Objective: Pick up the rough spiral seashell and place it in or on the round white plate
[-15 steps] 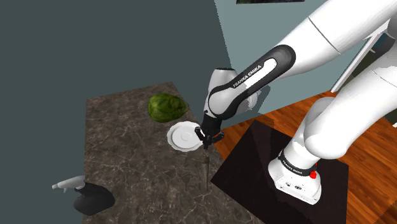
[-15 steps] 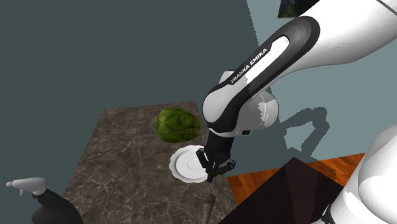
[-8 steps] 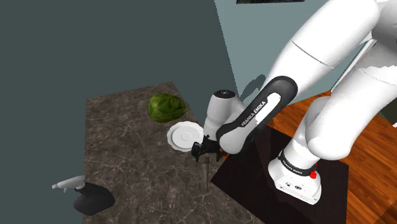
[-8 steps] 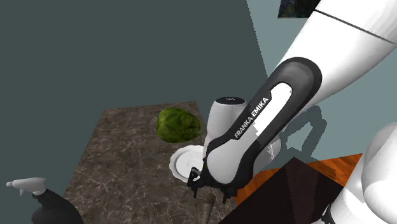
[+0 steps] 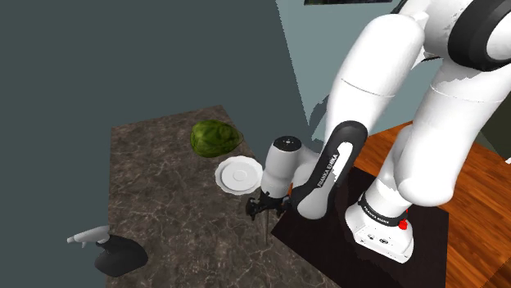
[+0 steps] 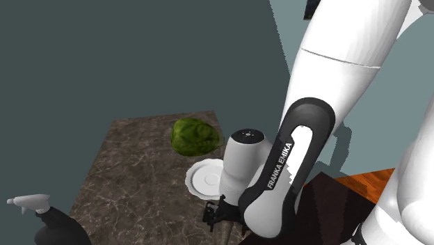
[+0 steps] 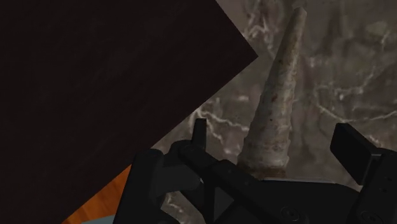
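We see the claw (image 7: 273, 135) down low over the dark marbled table (image 7: 343, 76), its two black fingers standing well apart. The broad end of the long, rough, cone-shaped seashell (image 7: 278, 89) lies between them, and neither finger seems to touch it. The seashell lies flat on the table, its tip pointing away from the claw, close beside the edge of the dark stand (image 7: 95, 76). From the shoulder view we find the claw (image 5: 260, 207) near the table's edge next to the stand, close to the round white plate (image 5: 238, 174) but apart from it. Just beyond the plate sits a green leafy cabbage (image 5: 214, 137). Well apart, at the table's near corner, stands a black spray bottle (image 5: 119, 254) with a grey nozzle.
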### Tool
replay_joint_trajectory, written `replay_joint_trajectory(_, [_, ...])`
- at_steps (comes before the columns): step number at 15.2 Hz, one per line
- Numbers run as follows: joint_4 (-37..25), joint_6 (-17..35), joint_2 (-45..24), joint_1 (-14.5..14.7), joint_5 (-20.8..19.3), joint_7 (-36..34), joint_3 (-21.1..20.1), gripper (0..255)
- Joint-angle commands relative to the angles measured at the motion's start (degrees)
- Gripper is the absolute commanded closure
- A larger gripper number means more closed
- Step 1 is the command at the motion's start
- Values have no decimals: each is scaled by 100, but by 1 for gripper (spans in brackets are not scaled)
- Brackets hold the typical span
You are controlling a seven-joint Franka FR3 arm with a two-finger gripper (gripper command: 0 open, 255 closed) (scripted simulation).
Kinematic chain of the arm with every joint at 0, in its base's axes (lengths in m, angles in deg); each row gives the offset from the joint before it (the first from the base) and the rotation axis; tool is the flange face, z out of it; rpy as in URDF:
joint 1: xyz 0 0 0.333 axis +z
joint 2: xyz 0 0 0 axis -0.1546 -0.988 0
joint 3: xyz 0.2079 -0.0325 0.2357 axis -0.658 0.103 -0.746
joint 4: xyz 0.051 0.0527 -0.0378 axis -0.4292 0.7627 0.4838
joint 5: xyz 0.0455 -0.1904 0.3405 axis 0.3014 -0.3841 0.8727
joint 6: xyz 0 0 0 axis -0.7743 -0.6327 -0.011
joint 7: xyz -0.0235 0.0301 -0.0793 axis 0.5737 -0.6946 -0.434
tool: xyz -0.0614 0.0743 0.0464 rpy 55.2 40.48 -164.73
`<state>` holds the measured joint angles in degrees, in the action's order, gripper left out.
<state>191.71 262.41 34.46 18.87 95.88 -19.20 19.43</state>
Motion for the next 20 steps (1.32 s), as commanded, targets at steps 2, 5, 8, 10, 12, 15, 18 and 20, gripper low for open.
replay_joint_trajectory(2, [-31,195,-223,207,-224,-150,253,0])
replay_joint_trajectory(5, [-32,195,-223,210,-218,-146,255,0])
replay_joint_trajectory(8, [-32,194,-222,209,-218,-145,254,0])
replay_joint_trajectory(10, [-32,194,-222,209,-218,-145,254,255])
replay_joint_trajectory(12, [-30,197,-224,204,-217,-141,253,255])
replay_joint_trajectory(15, [-33,189,-219,207,-217,-144,253,255])
replay_joint_trajectory(18, [-32,195,-223,210,-218,-146,255,255])
replay_joint_trajectory(20, [6,-30,42,-55,10,-6,-77,255])
